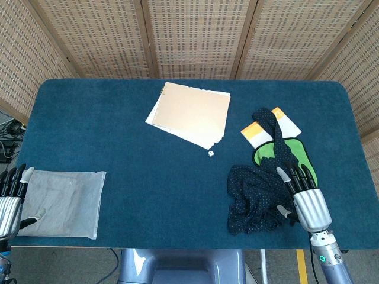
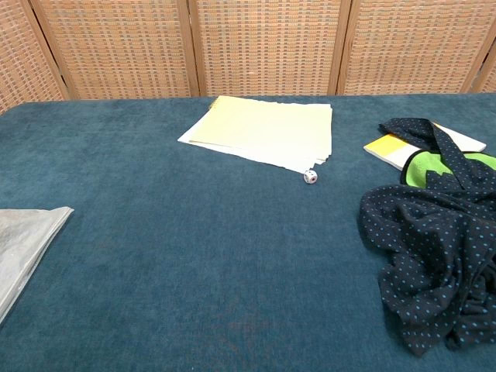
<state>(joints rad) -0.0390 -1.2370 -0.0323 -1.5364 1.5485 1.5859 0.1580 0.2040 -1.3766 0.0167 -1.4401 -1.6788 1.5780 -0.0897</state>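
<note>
My right hand (image 1: pixel 302 192) hovers at the table's near right with its fingers extended and apart, over the edge of a crumpled dark dotted cloth (image 1: pixel 254 198) (image 2: pixel 426 248); it holds nothing. A green, black-edged item partly under the cloth lies just beyond the fingertips. My left hand (image 1: pixel 12 198) sits at the near left edge, fingers straight and spread, beside a clear plastic bag (image 1: pixel 62 202) (image 2: pixel 19 240). The thumb points toward the bag's edge; whether it touches is unclear. Neither hand shows in the chest view.
A stack of tan paper sheets (image 1: pixel 189 112) (image 2: pixel 267 132) lies at the table's middle back. A small white die (image 1: pixel 210 154) (image 2: pixel 310 177) sits just in front of it. An orange-and-white booklet (image 1: pixel 269 127) (image 2: pixel 403 147) lies partly under the cloth. Woven screens stand behind the blue table (image 1: pixel 148 171).
</note>
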